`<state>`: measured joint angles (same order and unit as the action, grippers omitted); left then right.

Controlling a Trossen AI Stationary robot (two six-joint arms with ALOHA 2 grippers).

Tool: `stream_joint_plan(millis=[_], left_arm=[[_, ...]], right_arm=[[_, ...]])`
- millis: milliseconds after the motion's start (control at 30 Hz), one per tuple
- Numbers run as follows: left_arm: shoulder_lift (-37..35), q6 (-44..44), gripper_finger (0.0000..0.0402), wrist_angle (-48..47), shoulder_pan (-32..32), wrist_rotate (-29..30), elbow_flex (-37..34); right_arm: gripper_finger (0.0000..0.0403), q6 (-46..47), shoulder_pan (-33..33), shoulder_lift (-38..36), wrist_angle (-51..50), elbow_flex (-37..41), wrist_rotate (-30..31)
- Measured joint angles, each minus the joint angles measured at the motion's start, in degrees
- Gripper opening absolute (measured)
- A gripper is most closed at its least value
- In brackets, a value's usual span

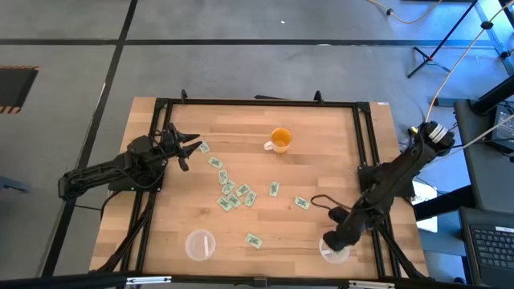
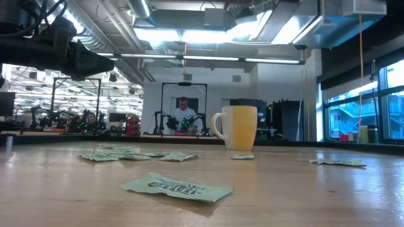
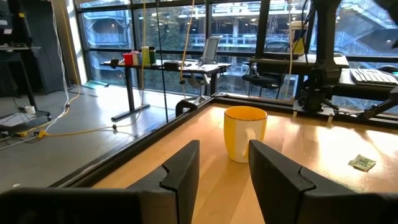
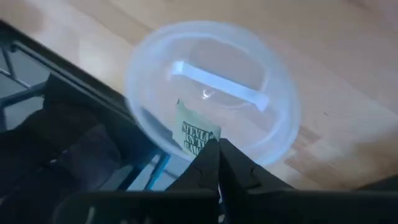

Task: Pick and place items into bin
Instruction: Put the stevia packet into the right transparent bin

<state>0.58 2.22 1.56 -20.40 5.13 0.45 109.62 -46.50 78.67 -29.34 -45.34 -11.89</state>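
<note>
Right wrist view: right jaws [image 4: 217, 163] pinch a packet [image 4: 196, 137] over clear bin [image 4: 273, 93].

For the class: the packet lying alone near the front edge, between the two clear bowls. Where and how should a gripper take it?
The packet lies flat on the table with bare wood all round. Probably best: come straight down, fingers astride its short width, pinching the two long edges. Its thinness likely rules out a sideways approach.
</note>
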Motion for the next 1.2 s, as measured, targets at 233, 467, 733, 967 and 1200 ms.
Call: stream_joint_plan(millis=[233, 467, 733, 967, 1200], left_arm=[[0.0, 0.0, 0.0132, 0.0, 0.0, 0.5, 0.0], [0.0, 0.0, 0.0134, 0.0, 0.0, 1.2, 0.0], [0.0, 0.0, 0.0134, 0.0, 0.0, 1.4, 0.0], [0.0, 0.0, 0.0132, 0.0, 0.0, 1.4, 0.0], [0.0, 0.0, 0.0133, 0.0, 0.0, 1.4, 0.0]], right_arm=[[0.0, -5.3, 0.0, 9.3, -15.9, -12.3, 6.1], [0.0002, -5.8, 0.1, 15.0, -14.5, -14.3, 4.5], [0.0016, -6.4, 0.1, 15.3, -12.5, -14.3, 4.5], [0.0018, -6.2, 0.1, 15.3, -13.0, -14.3, 4.7], [0.0019, -6.1, 0.2, 15.3, -13.9, -14.3, 4.7]])
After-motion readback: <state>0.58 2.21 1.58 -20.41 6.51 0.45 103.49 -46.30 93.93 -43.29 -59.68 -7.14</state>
